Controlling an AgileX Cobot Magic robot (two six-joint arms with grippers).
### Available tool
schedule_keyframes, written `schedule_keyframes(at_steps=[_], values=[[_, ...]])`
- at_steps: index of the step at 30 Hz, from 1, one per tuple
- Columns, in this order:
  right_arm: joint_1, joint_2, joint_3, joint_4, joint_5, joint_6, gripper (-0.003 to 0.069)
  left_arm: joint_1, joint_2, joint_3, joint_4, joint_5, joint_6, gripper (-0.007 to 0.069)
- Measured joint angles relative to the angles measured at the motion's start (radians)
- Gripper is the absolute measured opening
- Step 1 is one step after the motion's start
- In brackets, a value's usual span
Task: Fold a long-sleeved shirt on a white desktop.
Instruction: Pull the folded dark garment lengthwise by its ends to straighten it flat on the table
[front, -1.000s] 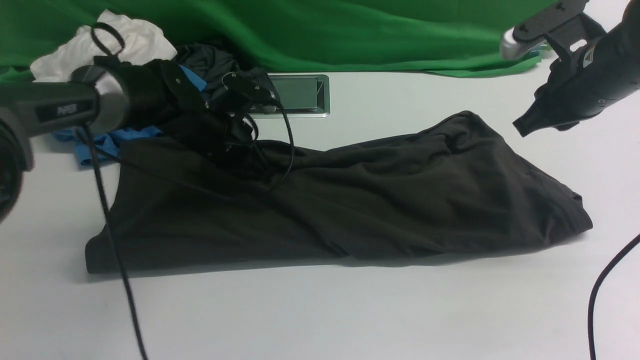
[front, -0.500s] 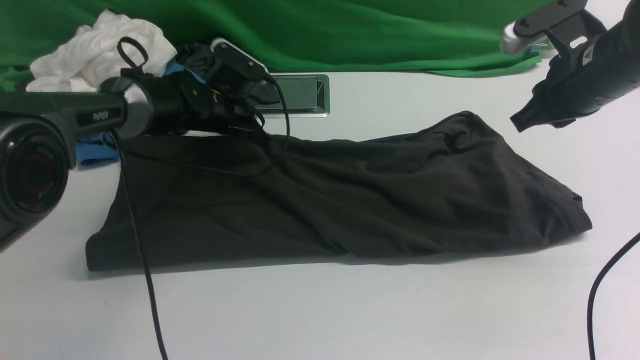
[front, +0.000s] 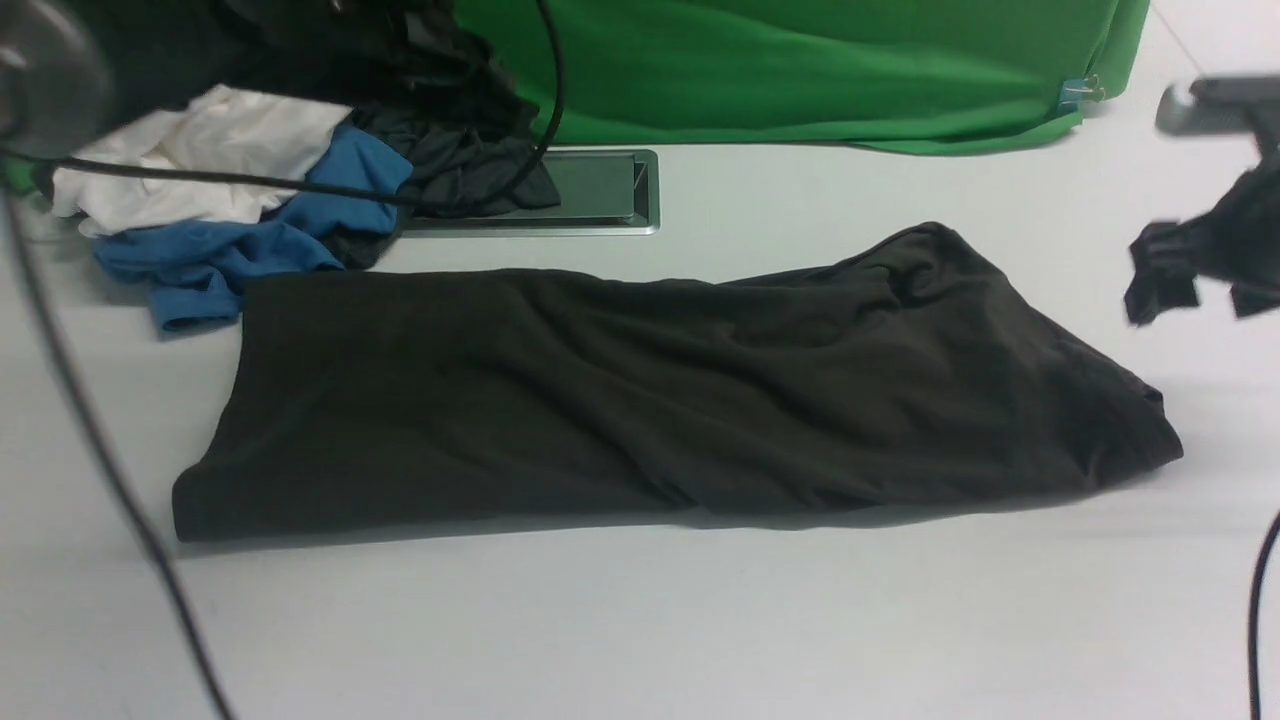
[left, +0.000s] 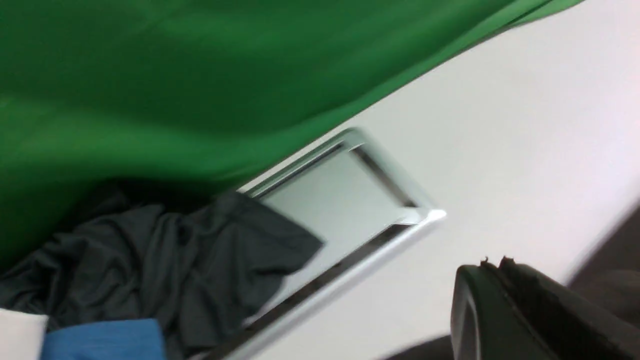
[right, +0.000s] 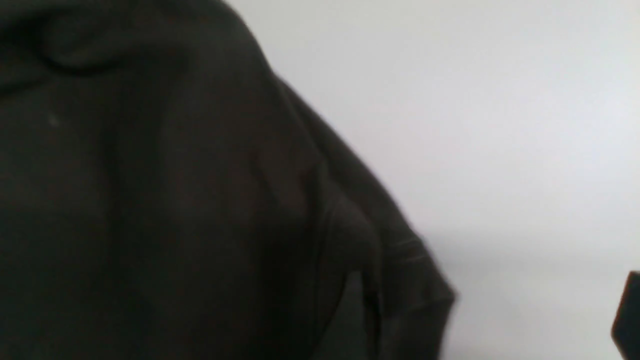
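Soft, even overhead light, no glare on the smooth white desktop (front: 700, 620); only a thin shadow under the dark brown-black long-sleeved shirt (front: 640, 400). Both wrist views smear with motion blur.

A green cloth backdrop (front: 800, 70) hangs behind, evenly lit, softly creased.

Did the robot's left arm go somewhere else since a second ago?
Yes. A second ago it reached over the dark shirt, near the silver hatch. Now it has pulled up and away to the front view's top left corner, well clear of the shirt.
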Motion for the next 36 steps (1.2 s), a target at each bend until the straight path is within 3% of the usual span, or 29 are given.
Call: schedule_keyframes(at_steps=[10, 17, 20, 22, 23, 24, 27, 30, 36], values=[[0.031, 0.146, 0.0, 0.002, -0.072, -0.032, 0.0666, -0.149, -0.25, 0.389, 0.007, -0.101, 0.004, 0.002], [0.052, 0.175, -0.007, -0.005, -0.092, -0.039, 0.0652, -0.15, -0.255, 0.439, -0.042, -0.065, 0.004, 0.002], [0.078, 0.178, -0.012, -0.007, -0.095, -0.039, 0.0596, -0.15, -0.257, 0.439, -0.044, -0.014, 0.004, 0.002], [0.106, 0.179, -0.011, -0.009, -0.097, -0.039, 0.0507, -0.15, -0.257, 0.439, -0.042, 0.008, 0.004, 0.002], [0.12, 0.179, -0.011, -0.01, -0.097, -0.044, 0.0441, -0.15, -0.257, 0.439, -0.04, 0.014, 0.004, 0.002], [0.141, 0.179, -0.011, -0.012, -0.091, -0.06, 0.0297, -0.15, -0.257, 0.439, -0.031, 0.021, 0.004, 0.002], [0.159, 0.178, -0.013, -0.021, -0.076, -0.087, 0.0114, -0.15, -0.257, 0.439, -0.02, 0.025, 0.004, 0.002], [0.153, 0.167, -0.013, -0.026, -0.054, -0.091, 0.0106, -0.15, -0.259, 0.439, -0.016, 0.034, 0.004, 0.002], [0.046, 0.045, 0.026, -0.026, 0.11, -0.076, 0.0106, -0.15, -0.259, 0.439, -0.002, 0.046, 0.004, 0.002]])
